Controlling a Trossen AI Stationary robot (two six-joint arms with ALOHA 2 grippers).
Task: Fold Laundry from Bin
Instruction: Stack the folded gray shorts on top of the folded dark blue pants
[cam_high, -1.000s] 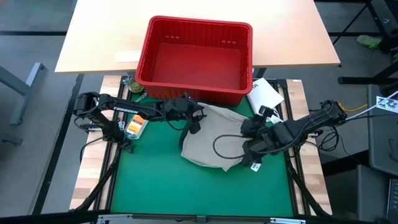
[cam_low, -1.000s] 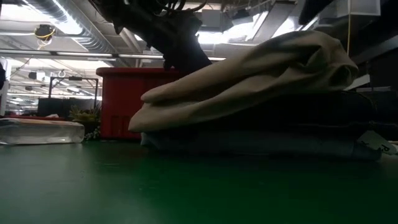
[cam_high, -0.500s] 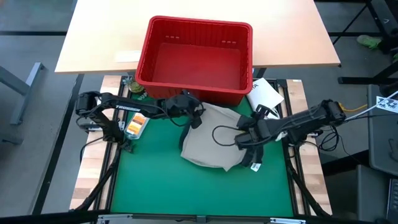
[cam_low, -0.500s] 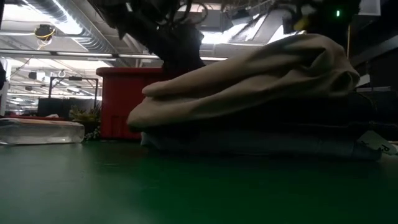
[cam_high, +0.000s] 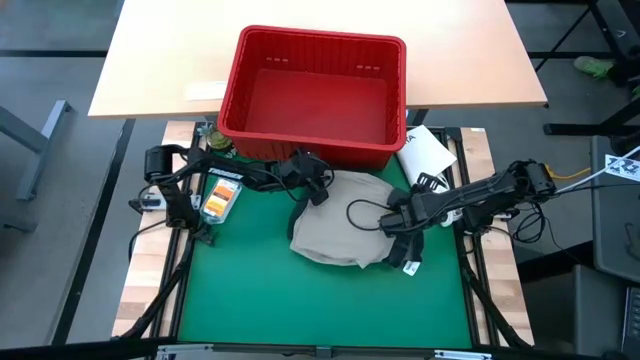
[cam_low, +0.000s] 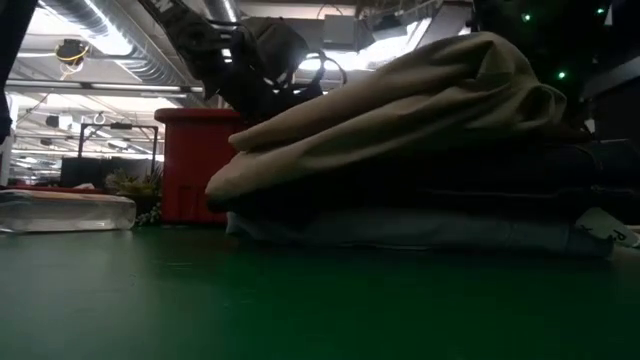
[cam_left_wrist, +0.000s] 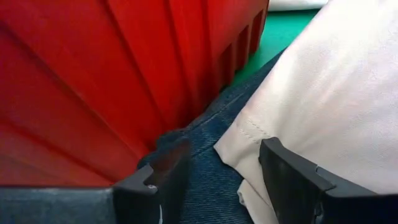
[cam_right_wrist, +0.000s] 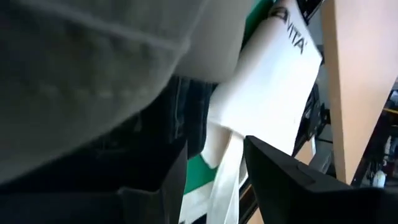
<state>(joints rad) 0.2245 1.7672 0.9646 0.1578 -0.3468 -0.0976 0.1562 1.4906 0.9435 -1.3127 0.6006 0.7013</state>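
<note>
The tan khaki trousers (cam_high: 340, 222) lie folded on top of a stack (cam_low: 400, 110). Under them are dark denim jeans (cam_left_wrist: 205, 180) and a light blue garment (cam_low: 420, 232) at the bottom on the green mat. The red bin (cam_high: 315, 90) stands behind the stack, with no garment showing inside. My left gripper (cam_high: 312, 190) is open at the stack's far left corner, close to the bin's wall (cam_left_wrist: 124, 74). Its fingers stand either side of a corner of the trousers (cam_left_wrist: 249, 134) and the denim. My right gripper (cam_high: 397, 224) is open at the stack's right edge. My left gripper stands over the denim and the trousers' corner with its fingers (cam_left_wrist: 163, 177) apart; I cannot tell whether they touch the cloth. My right gripper lies level at the stack's right side, under the edge of the trousers (cam_right_wrist: 81, 68); I cannot tell whether its fingers (cam_right_wrist: 273, 171) touch it.
A white packet (cam_high: 425, 152) lies on the mat right of the bin, just beyond my right gripper (cam_right_wrist: 267, 81). A clear packet with an orange label (cam_high: 218, 200) lies at the mat's left edge. The near half of the green mat (cam_high: 320, 300) is bare.
My right gripper has gone toward the table's left, in against the stack's right edge. The right end of the tan trousers has risen a little and lost its crease. My left gripper has edged a little toward the bin.
</note>
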